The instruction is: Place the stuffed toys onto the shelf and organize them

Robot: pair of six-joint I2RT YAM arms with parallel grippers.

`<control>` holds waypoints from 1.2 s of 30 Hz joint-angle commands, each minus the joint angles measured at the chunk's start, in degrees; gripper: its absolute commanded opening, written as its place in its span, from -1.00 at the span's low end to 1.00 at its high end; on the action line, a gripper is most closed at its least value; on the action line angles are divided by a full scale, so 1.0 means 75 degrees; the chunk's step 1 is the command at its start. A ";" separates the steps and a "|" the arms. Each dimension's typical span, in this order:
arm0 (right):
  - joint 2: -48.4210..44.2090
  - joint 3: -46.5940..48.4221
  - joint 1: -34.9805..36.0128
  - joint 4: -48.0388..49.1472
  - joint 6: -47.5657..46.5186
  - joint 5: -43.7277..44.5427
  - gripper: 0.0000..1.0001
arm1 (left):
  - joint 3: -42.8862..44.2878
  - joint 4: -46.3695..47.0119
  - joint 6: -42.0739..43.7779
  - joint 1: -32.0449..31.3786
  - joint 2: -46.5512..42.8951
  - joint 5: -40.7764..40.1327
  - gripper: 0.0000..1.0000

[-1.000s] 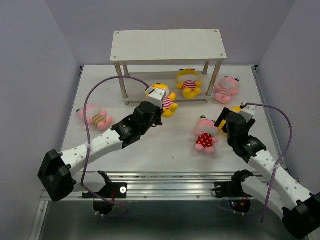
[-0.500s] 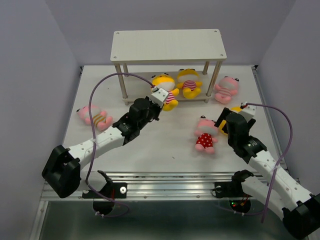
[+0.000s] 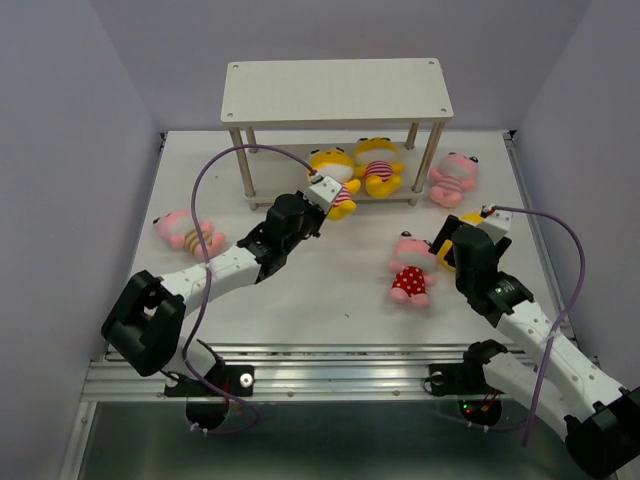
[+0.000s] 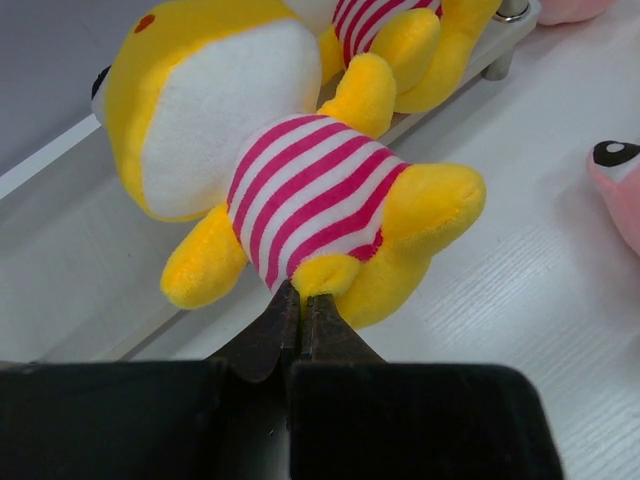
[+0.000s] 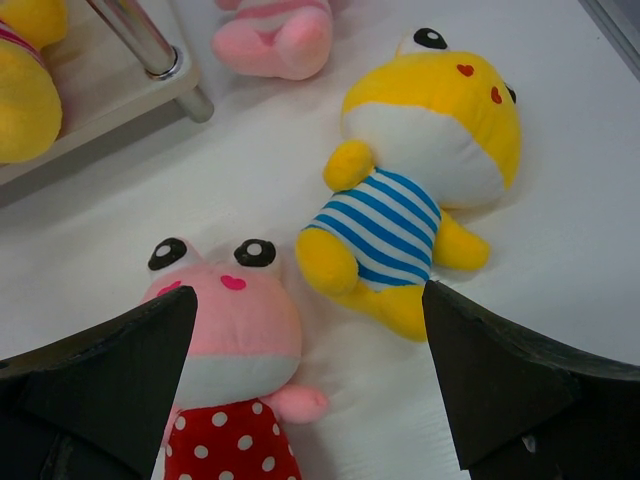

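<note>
**Left end effector** (image 4: 300, 312): the fingers are closed together, pinching one leg of the yellow toy in red-and-white stripes (image 4: 310, 190).

**Held toy:** it lies at the near edge of the shelf (image 3: 335, 90). Its head rests on the lower board (image 3: 283, 197) and its legs overhang the counter (image 3: 330, 300). The long axis runs far to near, with the head pointing far and the white face turned up.

**Right end effector** (image 5: 308, 298): the fingers are spread wide and hold nothing. It hovers over two toys on the right of the counter.

**Toys below it:**
- The yellow toy in blue stripes (image 5: 400, 215) lies face up. Its axis is oblique, with the head away from the end effector and the feet toward it.
- The pink toy in red polka dots (image 3: 410, 272) lies face up just beside it on the left. Its head points far and its feet point near.

**Other toys:**
- A second yellow toy (image 3: 378, 166) lies on the lower board, touching the held toy on its right, with its head pointing far.
- A pink striped toy (image 3: 454, 178) lies on the counter just right of the shelf's right legs, with its head pointing far.
- Another pink toy (image 3: 188, 232) lies at the left of the counter, well apart from the others, with its head pointing left.
</note>
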 commanded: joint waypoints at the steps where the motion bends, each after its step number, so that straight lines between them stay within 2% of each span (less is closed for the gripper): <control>1: -0.0125 -0.0083 0.0016 0.0442 -0.0083 0.0278 1.00 | 0.0085 0.0901 0.0268 0.0125 0.0167 -0.0087 -1.00; 18: -0.0183 -0.0189 0.0016 0.0583 -0.0118 0.0453 1.00 | 0.0671 0.1604 0.0164 0.0699 0.1268 -0.0158 -1.00; 36: -0.0113 -0.0165 0.0016 0.0688 -0.0212 0.0360 1.00 | 0.1292 0.1815 0.0210 0.0840 0.2147 -0.0275 -1.00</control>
